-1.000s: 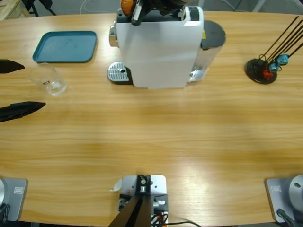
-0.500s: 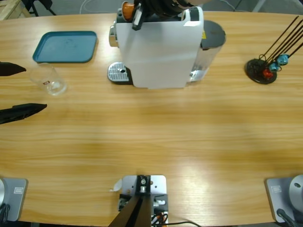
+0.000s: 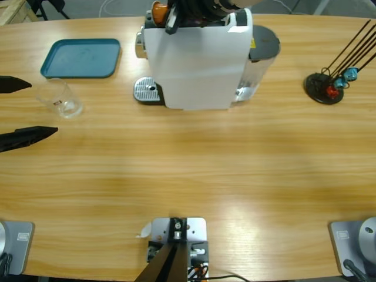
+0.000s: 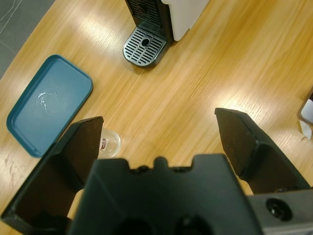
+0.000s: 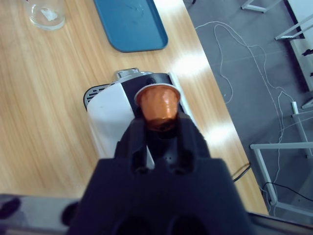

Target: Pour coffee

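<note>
The right gripper (image 5: pixel 157 128), clamped on the orange capsule (image 5: pixel 157 104), had edged in above the white machine (image 3: pixel 197 59) at the tabletop's far edge, while the left gripper (image 4: pixel 161 142) gaped wide beside the glass (image 3: pixel 60 98); no coffee visible yet.

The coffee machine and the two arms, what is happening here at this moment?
The right end effector is shut on an orange capsule and holds it above the top of the white machine; the capsule is not yet inside. The left end effector is open at the table's edge beside a clear glass, which stands on the wood near the blue tray. The machine's drip grate is bare, and no coffee shows in the glass.
</note>
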`<state>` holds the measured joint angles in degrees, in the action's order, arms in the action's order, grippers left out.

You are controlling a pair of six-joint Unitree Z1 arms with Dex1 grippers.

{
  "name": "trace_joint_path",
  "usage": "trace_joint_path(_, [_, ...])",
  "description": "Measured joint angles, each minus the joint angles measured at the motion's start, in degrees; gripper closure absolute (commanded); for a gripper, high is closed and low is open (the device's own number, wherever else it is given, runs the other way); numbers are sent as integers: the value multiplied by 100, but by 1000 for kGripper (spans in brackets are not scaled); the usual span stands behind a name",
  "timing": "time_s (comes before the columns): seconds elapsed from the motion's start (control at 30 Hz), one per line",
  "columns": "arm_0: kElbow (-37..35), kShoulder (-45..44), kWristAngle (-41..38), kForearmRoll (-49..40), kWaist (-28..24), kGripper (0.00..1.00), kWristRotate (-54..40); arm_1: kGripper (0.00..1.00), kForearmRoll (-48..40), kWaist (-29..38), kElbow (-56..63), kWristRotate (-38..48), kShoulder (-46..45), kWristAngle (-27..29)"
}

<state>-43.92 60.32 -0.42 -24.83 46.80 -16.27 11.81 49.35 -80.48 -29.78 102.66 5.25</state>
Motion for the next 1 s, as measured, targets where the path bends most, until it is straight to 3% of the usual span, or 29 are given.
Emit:
trace_joint_path(0.07, [0,0,0,5,-15,2,0,299,0,0,7,22,0,26])
trace_joint_path(0.13, [9,0,0,25,-21,2,6,294,-1,-7,7,32,0,54])
trace_joint_path(0.23, [47,0,0,39,-23,0,42,312,-33,-20,7,64,-1,104])
trace_joint_path(0.27, [57,0,0,40,-23,2,59,366,-51,-24,7,79,-2,110])
trace_joint_path(0.37, [62,0,0,52,-23,3,77,999,-95,-30,7,145,-16,110])
trace_joint_path(0.5, [62,0,0,146,-24,4,83,1000,-94,58,8,501,-80,-46])
trace_joint_path(0.67, [62,0,0,268,-25,4,131,1000,216,585,36,1580,-608,50])
trace_joint_path(0.83, [62,-23,0,285,-25,4,187,1000,742,1092,646,3238,-1198,489])
trace_joint_path(1.0, [60,-103,-4,285,-25,4,286,1000,1010,1153,1332,4989,-1813,1141])
